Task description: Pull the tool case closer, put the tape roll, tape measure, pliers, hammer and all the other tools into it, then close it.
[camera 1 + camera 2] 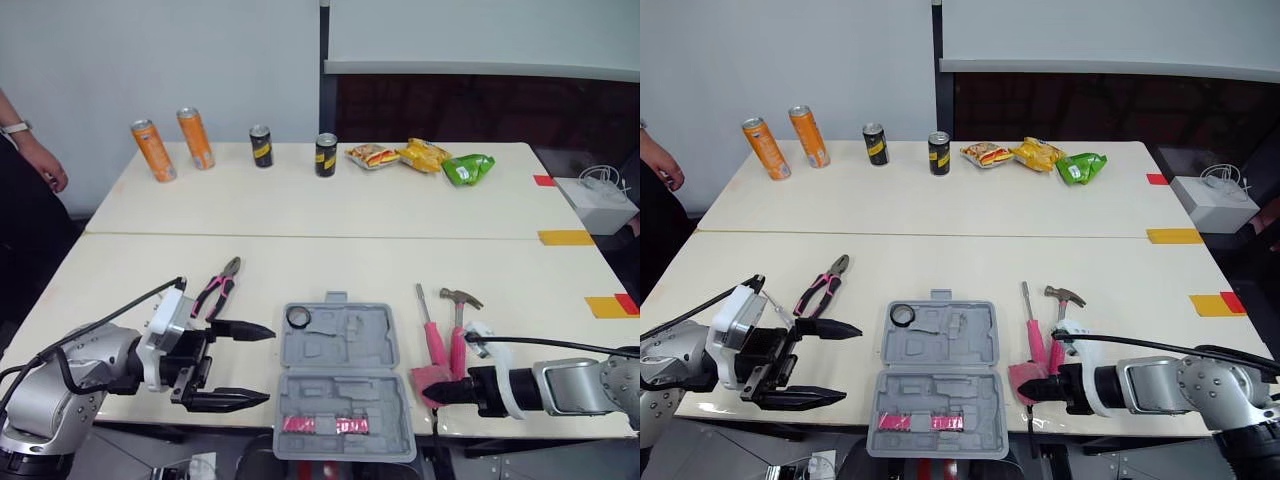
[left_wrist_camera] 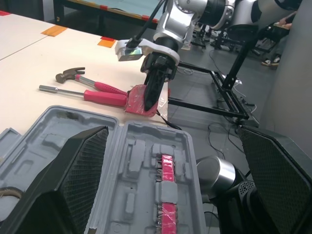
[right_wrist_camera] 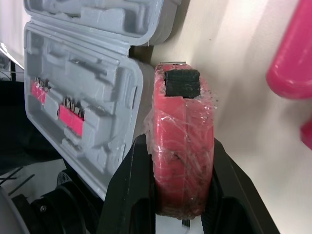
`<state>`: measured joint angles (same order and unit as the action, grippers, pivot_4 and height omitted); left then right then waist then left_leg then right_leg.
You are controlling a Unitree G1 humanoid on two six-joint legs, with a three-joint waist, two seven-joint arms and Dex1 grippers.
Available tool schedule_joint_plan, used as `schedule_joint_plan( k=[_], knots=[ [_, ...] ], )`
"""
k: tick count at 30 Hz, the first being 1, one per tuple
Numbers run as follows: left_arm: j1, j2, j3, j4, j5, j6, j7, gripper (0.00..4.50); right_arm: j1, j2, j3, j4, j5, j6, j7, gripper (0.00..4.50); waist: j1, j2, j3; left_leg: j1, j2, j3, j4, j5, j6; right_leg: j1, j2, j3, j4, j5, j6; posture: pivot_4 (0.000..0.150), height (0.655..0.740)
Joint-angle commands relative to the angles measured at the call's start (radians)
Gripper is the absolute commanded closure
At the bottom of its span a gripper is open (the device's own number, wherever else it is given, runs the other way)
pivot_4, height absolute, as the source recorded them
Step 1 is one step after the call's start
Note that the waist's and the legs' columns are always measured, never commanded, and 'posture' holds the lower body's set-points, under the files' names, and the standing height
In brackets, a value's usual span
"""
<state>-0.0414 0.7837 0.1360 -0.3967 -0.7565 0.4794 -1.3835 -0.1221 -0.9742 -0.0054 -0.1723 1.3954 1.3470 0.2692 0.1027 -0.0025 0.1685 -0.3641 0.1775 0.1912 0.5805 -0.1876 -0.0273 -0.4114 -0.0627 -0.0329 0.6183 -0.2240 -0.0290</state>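
Grey plastic tool case [image 1: 340, 375] lies open and flat at the lower centre of the left eye view, at the table's near edge. Both halves show moulded pockets. The near half has two pink strips [image 1: 325, 425]. Black tape roll [image 1: 298, 317] sits in the far half's upper-left pocket.

Right gripper [image 1: 445, 390], lower right, is clamped on the red tape measure [image 3: 184, 146]. The measure is wrapped in clear film, has a black tab on top and sits just right of the case. Hammer [image 1: 458, 320] and screwdriver [image 1: 430, 325], both with pink handles, lie side by side right of the case, just behind the tape measure.

Left gripper [image 1: 268, 365], lower left, has its fingers spread wide and holds nothing. Pliers [image 1: 217, 288] with pink and black handles lie on the table just above it, left of the case.

Four cans [image 1: 195, 138] and snack bags [image 1: 420, 156] stand along the table's far edge, at the upper part of the frame.
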Motion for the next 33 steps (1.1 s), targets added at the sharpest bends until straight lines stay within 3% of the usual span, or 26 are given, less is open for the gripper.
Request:
schedule_joint_plan(
  k=[1, 18, 20, 26, 31, 33],
  knots=[
    [0.017, 0.013, 0.006, -0.002, 0.001, -0.030, -0.022, 0.00, -0.023, 0.027, -0.005, 0.004, -0.046, 0.025, 0.026, 3.98, 0.000, 0.000, 0.000, 0.000, 0.000, 0.000, 0.000, 0.000, 0.000, 0.000, 0.000, 0.000, 0.000, 0.000, 0.000, 0.150, 0.7400],
    [0.035, 0.036, 0.013, 0.043, 0.024, -0.108, -0.072, 0.00, 0.006, 0.113, -0.078, -0.005, -0.138, 0.106, 0.051, 3.98, 0.000, 0.001, -0.001, 0.002, 0.001, 0.001, 0.002, 0.000, 0.000, 0.000, 0.000, 0.002, 0.004, 0.000, -0.001, 0.150, 0.7400],
    [0.039, 0.037, 0.014, 0.056, 0.028, -0.122, -0.080, 0.00, 0.008, 0.115, -0.080, -0.009, -0.158, 0.107, 0.059, 2.92, 0.000, 0.001, -0.001, 0.002, 0.001, 0.002, 0.003, 0.000, 0.000, 0.000, 0.000, 0.002, 0.004, 0.000, -0.001, 0.150, 0.7400],
    [0.069, 0.036, 0.020, 0.071, 0.037, -0.155, -0.094, 0.00, 0.035, 0.092, -0.168, -0.047, -0.148, 0.121, 0.100, 1.01, 0.003, 0.002, -0.002, 0.002, 0.001, 0.002, 0.004, 0.000, 0.000, 0.001, 0.000, 0.002, 0.004, 0.000, -0.001, 0.150, 0.7400],
    [0.085, 0.028, 0.029, 0.072, 0.023, -0.157, -0.084, 0.00, 0.147, -0.061, -0.190, -0.215, -0.247, 0.043, 0.239, 1.01, 0.009, 0.004, -0.003, 0.002, 0.000, 0.002, 0.005, 0.000, 0.000, 0.001, -0.001, 0.002, 0.004, 0.000, -0.001, 0.150, 0.7400],
    [0.092, 0.026, 0.035, 0.069, 0.004, -0.140, -0.074, 0.00, 0.231, -0.142, -0.192, -0.274, -0.365, -0.098, 0.335, 1.01, 0.013, 0.004, -0.004, 0.002, 0.001, 0.001, 0.004, 0.000, 0.000, 0.001, -0.001, 0.002, 0.003, 0.000, 0.000, 0.150, 0.7400]
  ],
)
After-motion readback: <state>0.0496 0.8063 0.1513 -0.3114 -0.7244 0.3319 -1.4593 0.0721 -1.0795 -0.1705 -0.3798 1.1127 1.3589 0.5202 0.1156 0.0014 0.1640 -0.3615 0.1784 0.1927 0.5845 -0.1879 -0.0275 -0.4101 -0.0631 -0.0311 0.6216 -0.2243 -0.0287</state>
